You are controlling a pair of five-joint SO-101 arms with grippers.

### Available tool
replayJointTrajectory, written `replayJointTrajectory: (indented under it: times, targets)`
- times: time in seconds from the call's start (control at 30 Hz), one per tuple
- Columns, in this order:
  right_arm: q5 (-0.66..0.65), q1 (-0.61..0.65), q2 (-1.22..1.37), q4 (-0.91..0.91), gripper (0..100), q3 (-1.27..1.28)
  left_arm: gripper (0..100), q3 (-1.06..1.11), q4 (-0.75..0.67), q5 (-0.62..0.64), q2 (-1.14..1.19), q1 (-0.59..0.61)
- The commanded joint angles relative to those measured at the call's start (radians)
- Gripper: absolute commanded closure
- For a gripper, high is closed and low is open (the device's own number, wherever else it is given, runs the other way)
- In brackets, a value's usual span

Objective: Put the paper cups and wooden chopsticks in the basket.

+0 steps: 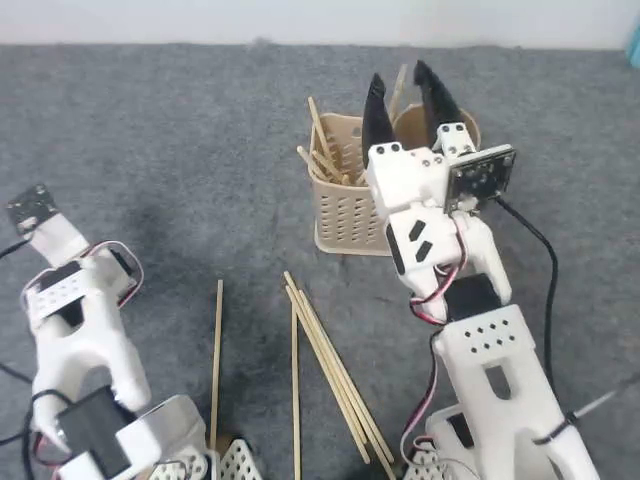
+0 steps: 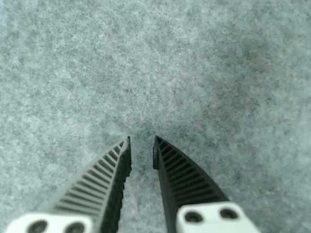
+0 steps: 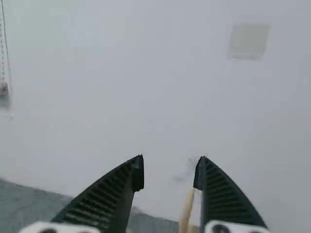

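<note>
Chopsticks [image 1: 325, 370] lie lower middle, long way up-and-down the frame, below the basket [image 1: 345, 215]. Over it hangs the right gripper [image 1: 398, 75], spread, empty; the left gripper [image 2: 142, 141], slightly apart, seems no nearer.

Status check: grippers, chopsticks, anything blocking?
Left gripper nearly shut, empty, over carpet. Right gripper open above basket. Several chopsticks loose on the carpet, others in basket. Nothing blocking them.

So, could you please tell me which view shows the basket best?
The high view: the basket, chopsticks inside, is partly behind the right gripper. The wrist views face wall and carpet instead.
</note>
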State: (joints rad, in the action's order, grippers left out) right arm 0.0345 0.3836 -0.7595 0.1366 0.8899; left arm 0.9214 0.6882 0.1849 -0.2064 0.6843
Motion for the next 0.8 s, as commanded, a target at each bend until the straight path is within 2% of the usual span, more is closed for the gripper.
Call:
replayJointTrajectory:
  times: [0.0,0.2,0.33,0.43,0.6,0.67,0.77]
  targets:
    - [0.092,-0.012,-0.097,-0.154,84.1,-0.055,93,-0.008,-0.02,0.012,-0.049,-0.006]
    - [0.201,0.004,-0.401,-0.628,84.2,-0.141,93,-0.008,-0.02,0.012,-0.049,-0.006]
    - [0.192,0.122,-0.552,-0.928,84.2,-0.169,93,-0.008,-0.02,0.012,-0.049,-0.006]
    - [0.203,0.265,-0.567,-1.107,84.2,-0.155,93,-0.008,-0.02,0.012,-0.049,-0.006]
    - [0.138,0.467,-0.503,-1.124,84.2,0.011,93,-0.007,-0.02,0.012,-0.049,-0.006]
    - [0.087,0.51,-0.461,-1.092,84.2,0.092,93,-0.004,-0.02,0.012,-0.052,-0.006]
    - [0.078,0.529,-0.377,-0.984,84.3,0.213,93,-0.004,-0.02,0.012,-0.052,-0.005]
